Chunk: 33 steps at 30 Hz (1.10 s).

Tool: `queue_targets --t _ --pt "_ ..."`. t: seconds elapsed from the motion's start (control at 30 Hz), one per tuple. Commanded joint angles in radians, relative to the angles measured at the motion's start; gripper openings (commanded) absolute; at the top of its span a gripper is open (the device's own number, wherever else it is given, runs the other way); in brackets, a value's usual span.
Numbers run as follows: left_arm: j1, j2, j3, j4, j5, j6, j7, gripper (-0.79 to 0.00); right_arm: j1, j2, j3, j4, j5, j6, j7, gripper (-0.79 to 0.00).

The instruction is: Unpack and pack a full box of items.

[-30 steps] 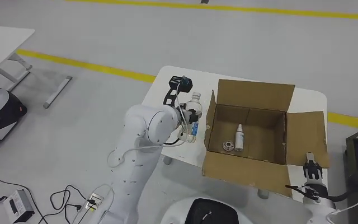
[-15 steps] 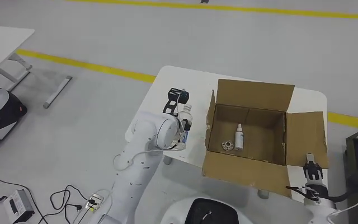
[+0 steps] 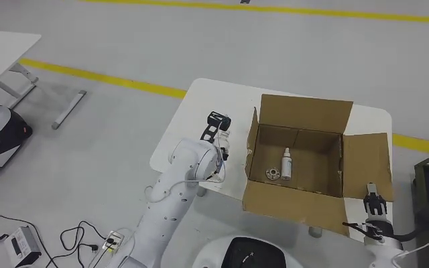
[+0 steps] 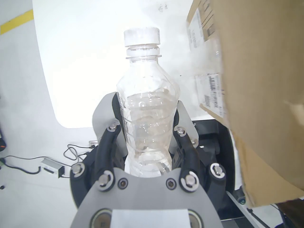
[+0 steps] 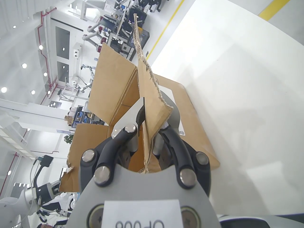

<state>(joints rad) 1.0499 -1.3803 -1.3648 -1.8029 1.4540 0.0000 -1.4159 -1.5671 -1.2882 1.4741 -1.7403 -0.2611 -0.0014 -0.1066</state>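
Your left pincer (image 4: 147, 110) is clamped round the clear bottle (image 4: 144, 84), holding it over the desk (image 4: 95, 36) just left of the box (image 3: 298, 194), apparently to set it out, while your right pincer (image 5: 152, 115) pinches the right-hand flap (image 5: 147, 84), likely steadying the box.

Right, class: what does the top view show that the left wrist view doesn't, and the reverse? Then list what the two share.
Top view adds: the inside of the cardboard box, holding a small white spray bottle and a round metal part.
Left wrist view adds: the left gripper up close, fingers shut on the clear water bottle, plus printed labels on the box's outer wall.
Shared: part of the water bottle, the box and the white table.
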Motion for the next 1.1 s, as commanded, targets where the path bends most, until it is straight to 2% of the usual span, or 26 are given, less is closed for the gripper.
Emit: queue_targets --t 0.0,0.1,0.13,0.3,0.5,0.7,1.07 --pt "0.0 0.007 -0.005 0.06 0.045 -0.064 0.027 -0.785 0.0 0.0 0.0 0.0 0.0 0.0 0.0 -0.785" --pt "0.012 0.017 0.0 0.126 0.111 -0.154 0.118 -0.785 0.0 0.0 0.0 0.0 0.0 0.0 0.0 -0.785" --pt "0.022 0.017 -0.006 0.15 0.104 -0.153 0.141 -0.785 0.0 0.0 0.0 0.0 0.0 0.0 0.0 -0.785" --pt "0.037 0.018 -0.01 0.242 0.097 -0.121 0.245 -0.785 0.0 0.0 0.0 0.0 0.0 0.0 0.0 -0.785" --pt "0.007 0.01 0.003 0.355 0.071 -0.046 0.312 -0.785 0.0 0.0 0.0 0.0 0.0 0.0 0.0 -0.785" --pt "-0.046 0.004 0.011 0.456 0.04 -0.001 0.339 -0.785 0.0 0.0 0.0 0.0 0.0 0.0 0.0 -0.785" --pt "-0.108 0.001 0.02 0.591 0.034 0.012 0.36 -0.785 0.0 0.0 0.0 0.0 0.0 0.0 0.0 -0.785"
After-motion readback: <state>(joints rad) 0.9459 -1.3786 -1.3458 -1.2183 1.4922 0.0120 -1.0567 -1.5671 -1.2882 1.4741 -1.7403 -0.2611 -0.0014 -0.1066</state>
